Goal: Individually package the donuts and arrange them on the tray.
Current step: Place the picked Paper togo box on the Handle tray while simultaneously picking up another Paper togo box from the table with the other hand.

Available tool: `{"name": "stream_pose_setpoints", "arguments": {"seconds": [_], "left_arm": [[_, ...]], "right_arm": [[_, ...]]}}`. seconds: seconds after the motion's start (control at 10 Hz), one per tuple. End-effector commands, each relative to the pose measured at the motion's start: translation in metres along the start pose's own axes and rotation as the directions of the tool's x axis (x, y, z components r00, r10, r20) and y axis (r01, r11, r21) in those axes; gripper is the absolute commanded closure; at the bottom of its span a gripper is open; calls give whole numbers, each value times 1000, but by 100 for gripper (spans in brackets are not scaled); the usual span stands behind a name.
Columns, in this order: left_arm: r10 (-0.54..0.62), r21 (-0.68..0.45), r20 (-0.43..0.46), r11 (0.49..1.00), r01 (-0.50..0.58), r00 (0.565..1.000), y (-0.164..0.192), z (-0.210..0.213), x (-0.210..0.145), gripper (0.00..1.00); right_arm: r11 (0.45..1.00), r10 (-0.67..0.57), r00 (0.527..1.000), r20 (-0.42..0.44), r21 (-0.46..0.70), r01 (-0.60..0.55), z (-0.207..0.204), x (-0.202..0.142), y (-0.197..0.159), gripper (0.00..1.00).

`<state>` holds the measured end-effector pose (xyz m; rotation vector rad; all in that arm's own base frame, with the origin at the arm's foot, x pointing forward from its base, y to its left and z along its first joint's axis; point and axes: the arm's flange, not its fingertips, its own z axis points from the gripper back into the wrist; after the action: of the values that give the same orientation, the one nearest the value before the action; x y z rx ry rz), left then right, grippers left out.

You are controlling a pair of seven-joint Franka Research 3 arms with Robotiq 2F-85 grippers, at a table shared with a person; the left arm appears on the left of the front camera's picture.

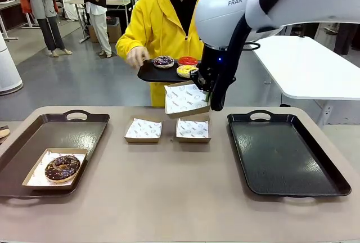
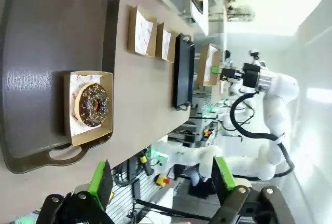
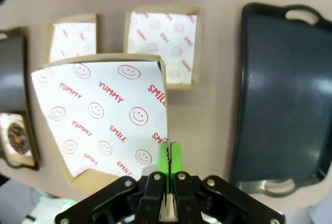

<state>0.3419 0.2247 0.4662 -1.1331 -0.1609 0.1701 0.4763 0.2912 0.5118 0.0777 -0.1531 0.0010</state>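
Holding now: the right gripper has its green pads pressed together on one wall of an empty paper box, which hangs clear above the table.
Left gripper: its fingers are spread wide with nothing between them. It hangs back from the left tray, which lies in front of it.
Donuts to pack: the purple donut, the red donut and the yellow donut lie on a black plate. The person holds this plate beyond the far table edge.
Donut packed: the chocolate donut sits in its own box on the left tray.
Key relation: the held box is just below and in front of the plate, with its lined face tipped toward the robot. The yellow donut is the closest one, just above the upper rim of the box. The right arm is much nearer to the plate than the left arm.
Box axis: the grip is on the wall at the robot's right, so the body of the box reaches out to the robot's left, under the plate edge.
Open room: the left spare box and the right spare box lie side by side under the held one. The right tray carries nothing, and the left tray has bare floor behind the packed box.
Risk, as I judge: the grip is on one side only, so the box may sag or twist when a donut lands in it.
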Motion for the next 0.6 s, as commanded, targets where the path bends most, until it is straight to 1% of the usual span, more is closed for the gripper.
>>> {"name": "stream_pose_setpoints", "arguments": {"seconds": [0.0,0.1,0.3,0.4,0.5], "left_arm": [[18,-61,-3,998,-18,1000,21,10,8,0],[36,-50,4,998,-36,999,31,14,3,0],[12,-20,-5,1000,-12,1000,40,12,-4,0],[60,-46,3,997,-60,998,41,11,0,0],[60,-46,3,997,-60,998,41,11,0,0]], "right_arm": [[999,-30,1000,-10,-14,30,1,21,1,100],[999,-35,999,-7,-11,35,1,27,-3,100],[999,-41,999,-17,-11,41,-5,38,-7,100],[999,-39,999,-25,-16,38,-8,41,-7,100],[998,-24,999,-31,-50,22,-16,40,-10,100]]}}
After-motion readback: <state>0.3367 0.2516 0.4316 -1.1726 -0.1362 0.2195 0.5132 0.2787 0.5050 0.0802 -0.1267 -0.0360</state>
